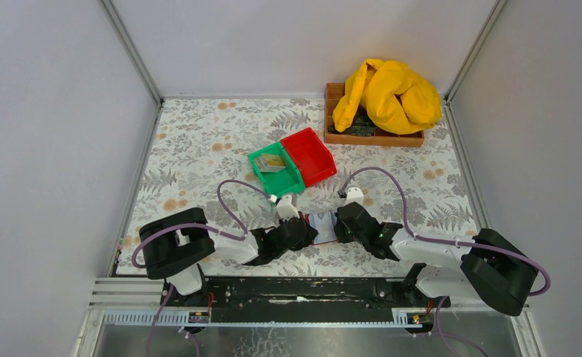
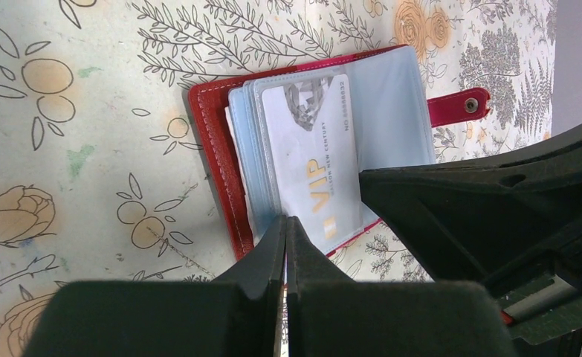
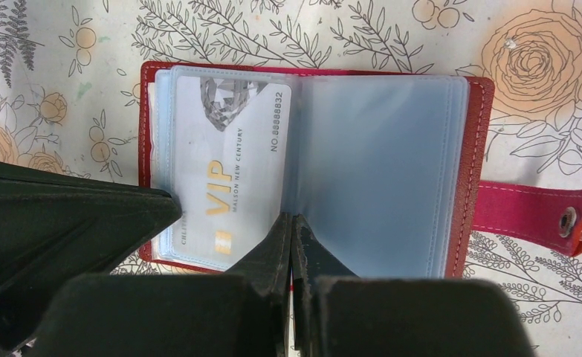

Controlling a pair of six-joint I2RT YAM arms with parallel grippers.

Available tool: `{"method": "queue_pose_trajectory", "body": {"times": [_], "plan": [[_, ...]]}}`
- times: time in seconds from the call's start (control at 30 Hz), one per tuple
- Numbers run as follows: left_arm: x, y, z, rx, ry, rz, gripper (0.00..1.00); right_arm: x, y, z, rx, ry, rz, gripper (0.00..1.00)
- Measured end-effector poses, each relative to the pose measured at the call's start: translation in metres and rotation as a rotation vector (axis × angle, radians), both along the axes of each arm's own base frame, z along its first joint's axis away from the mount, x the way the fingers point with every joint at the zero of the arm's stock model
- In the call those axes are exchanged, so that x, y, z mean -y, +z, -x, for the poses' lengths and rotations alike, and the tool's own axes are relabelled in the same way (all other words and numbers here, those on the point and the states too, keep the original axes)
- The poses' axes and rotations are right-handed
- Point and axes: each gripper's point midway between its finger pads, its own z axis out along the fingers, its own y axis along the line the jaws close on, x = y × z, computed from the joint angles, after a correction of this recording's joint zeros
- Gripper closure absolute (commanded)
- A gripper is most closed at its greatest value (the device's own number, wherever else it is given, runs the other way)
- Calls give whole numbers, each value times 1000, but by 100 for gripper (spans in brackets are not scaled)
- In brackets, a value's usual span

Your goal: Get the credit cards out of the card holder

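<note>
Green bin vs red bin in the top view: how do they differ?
Contents: the green bin holds a few flat tan and grey cards; the red bin shows only its bare floor. Position: the green bin sits left; the red bin right, nearer the wooden tray. Shared: same open box shape, similar size, touching side by side.

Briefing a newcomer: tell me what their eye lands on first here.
The bright yellow bundle heaped on a brown tray, far right. Mid-table, a red bin and a green bin side by side. Nearest, the open red card holder showing a white VIP card, with the shut left gripper and right gripper at its edge.
</note>
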Motion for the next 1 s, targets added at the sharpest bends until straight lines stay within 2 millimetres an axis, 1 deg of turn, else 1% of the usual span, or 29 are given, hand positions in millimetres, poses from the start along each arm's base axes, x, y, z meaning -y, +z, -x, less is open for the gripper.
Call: {"method": "queue_pose_trajectory", "body": {"times": [0.4, 0.67, 1.0], "plan": [[1, 2, 1, 1, -18, -1, 100, 0, -1, 0, 1, 1, 4, 100], [1, 7, 3, 2, -31, 5, 100, 0, -1, -1, 2, 4, 7, 100], [1, 6, 4, 0, -36, 3, 100, 0, -2, -1, 2, 6, 11, 100]]}}
